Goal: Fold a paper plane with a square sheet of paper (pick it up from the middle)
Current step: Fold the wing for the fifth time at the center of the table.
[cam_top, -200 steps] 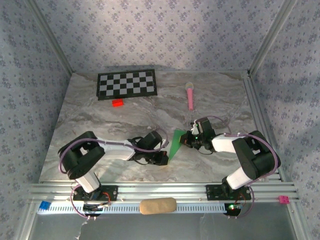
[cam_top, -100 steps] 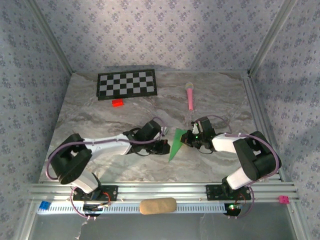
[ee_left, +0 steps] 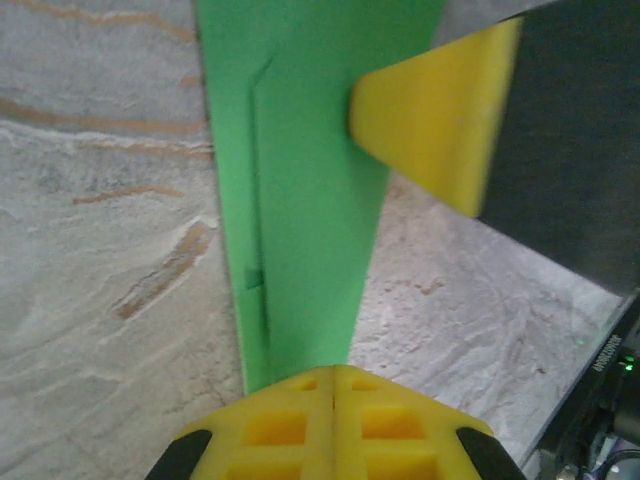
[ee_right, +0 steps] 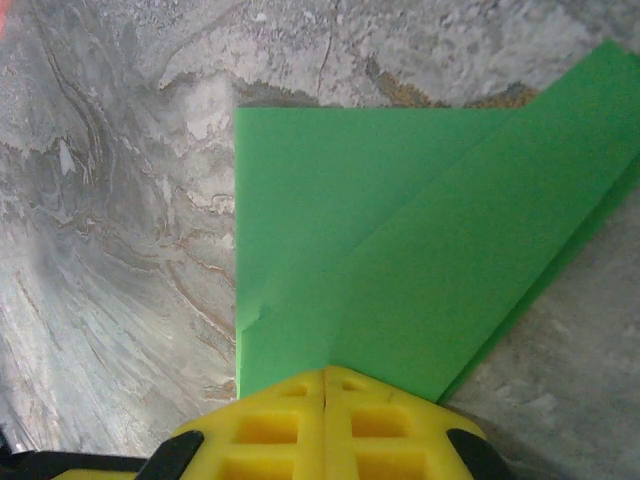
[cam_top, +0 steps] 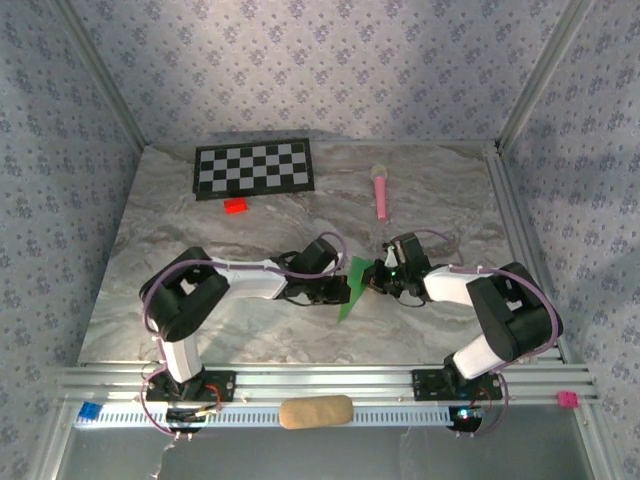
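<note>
Green paper (cam_top: 351, 287) is in the middle of the table (cam_top: 200, 320). It is folded into a long pointy shape, with layers on top of each other. It is right between the two arms. It seems to lie about flat on the table. I cannot tell if its tip touches the table.

The left gripper (ee_left: 333, 385) has its yellow fingers pressed together on top of the paper, sliding along it to press the fold. The right gripper (ee_right: 325, 385) is pressing down too, with its fingers tight on a folded edge from the other side. The two grippers are very near each other, with just the paper between them.

At the back are a checkerboard (cam_top: 253, 168), a little red block (cam_top: 236, 206) and a pink toy (cam_top: 380, 192). They are well apart from the paper and not in the way.

What could go wrong? Both grippers press on the same thin sheet. If they pull away from each other, it could rip. If they push together, it could crumple and get a bad crease. If one lifts too soon, the paper could flop open and lose its fold. A crooked squeeze would likely make a crooked plane.
</note>
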Robot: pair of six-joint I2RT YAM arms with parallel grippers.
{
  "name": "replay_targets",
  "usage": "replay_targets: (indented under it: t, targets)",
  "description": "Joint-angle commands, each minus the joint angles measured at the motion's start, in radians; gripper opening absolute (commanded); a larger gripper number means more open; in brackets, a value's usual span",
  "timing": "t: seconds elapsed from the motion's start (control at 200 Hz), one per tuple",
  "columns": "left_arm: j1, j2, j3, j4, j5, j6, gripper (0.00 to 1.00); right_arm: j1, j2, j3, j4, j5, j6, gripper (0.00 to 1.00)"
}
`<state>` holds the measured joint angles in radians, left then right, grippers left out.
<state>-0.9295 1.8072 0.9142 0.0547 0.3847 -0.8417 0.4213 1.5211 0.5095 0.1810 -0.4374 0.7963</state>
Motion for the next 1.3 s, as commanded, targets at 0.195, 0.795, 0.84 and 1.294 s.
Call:
replay_targets:
  t: [0.195, 0.795, 0.84, 1.294]
  targets:
    - [-0.008, 0.05, -0.037, -0.065, -0.044, 0.019, 0.0, 0.0, -0.089, 0.019, -0.11, -0.005, -0.031, 0.1]
    - [-0.014, 0.032, -0.086, -0.069, -0.071, 0.031, 0.0, 0.081, -0.004, -0.017, -0.1, -0.071, -0.073, 0.06]
    - [-0.014, 0.032, -0.091, -0.069, -0.07, 0.033, 0.0, 0.072, 0.003, -0.025, -0.097, -0.063, -0.075, 0.06]
    - [-0.049, 0.064, -0.117, -0.072, -0.067, 0.047, 0.0, -0.092, -0.04, -0.014, -0.043, -0.015, -0.084, 0.08]
